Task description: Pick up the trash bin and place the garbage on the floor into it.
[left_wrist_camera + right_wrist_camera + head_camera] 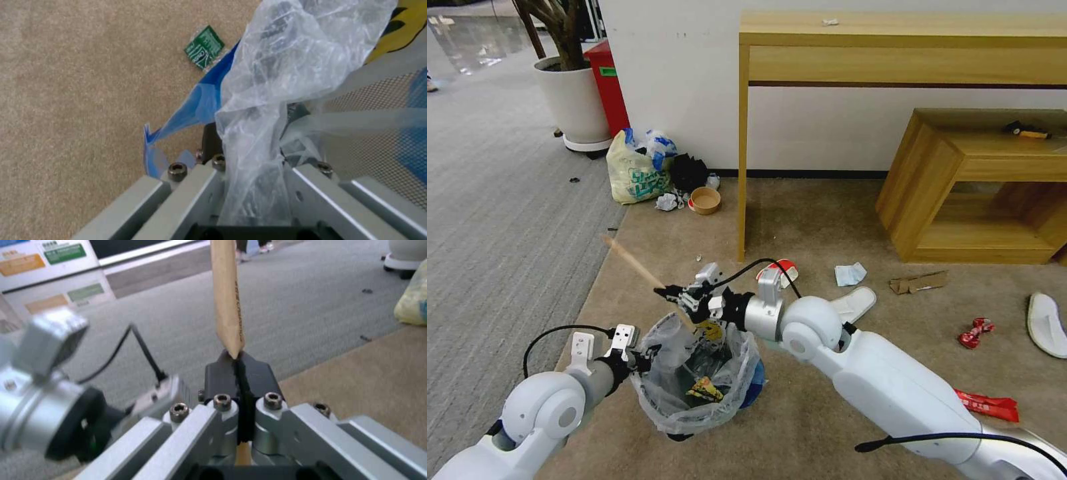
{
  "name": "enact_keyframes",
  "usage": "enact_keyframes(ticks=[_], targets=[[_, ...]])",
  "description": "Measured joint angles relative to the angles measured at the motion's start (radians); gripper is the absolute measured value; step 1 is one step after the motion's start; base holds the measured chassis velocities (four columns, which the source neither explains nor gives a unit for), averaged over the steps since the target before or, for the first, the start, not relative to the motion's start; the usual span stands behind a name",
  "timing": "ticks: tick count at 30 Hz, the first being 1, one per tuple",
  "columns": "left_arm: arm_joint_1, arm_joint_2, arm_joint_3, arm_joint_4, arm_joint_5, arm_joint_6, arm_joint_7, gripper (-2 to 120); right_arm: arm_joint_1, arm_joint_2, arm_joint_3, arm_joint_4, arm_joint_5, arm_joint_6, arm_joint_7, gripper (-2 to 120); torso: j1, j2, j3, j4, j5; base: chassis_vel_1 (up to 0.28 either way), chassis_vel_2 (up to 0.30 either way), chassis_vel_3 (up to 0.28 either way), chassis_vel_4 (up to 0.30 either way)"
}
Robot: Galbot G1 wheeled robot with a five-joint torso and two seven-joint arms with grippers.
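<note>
Trash bin (694,373) — yellow scrap (705,390), perhaps wrapper.

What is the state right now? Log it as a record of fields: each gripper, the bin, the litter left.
left gripper: shut on the rim of the trash bin, held above the carpet
right gripper: over the bin, shut on the wooden stick
in bin: yellow-black wrapper
litter on carpet: white slippers, red wrappers, cardboard scrap, tissue
</note>
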Motion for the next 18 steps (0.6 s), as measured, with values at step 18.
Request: enact_keyframes(ticks=[18], targets=[[-0.005, 0.005, -0.013, 0.003, -0.014, 0.000, 0.001, 0, -0.076, -0.001, -0.028, -0.036, -0.095, 0.022, 0.011, 24, 0.000, 0.000, 0.000, 0.0000, 0.0000, 0.000, 0.000, 0.000, 0.000]])
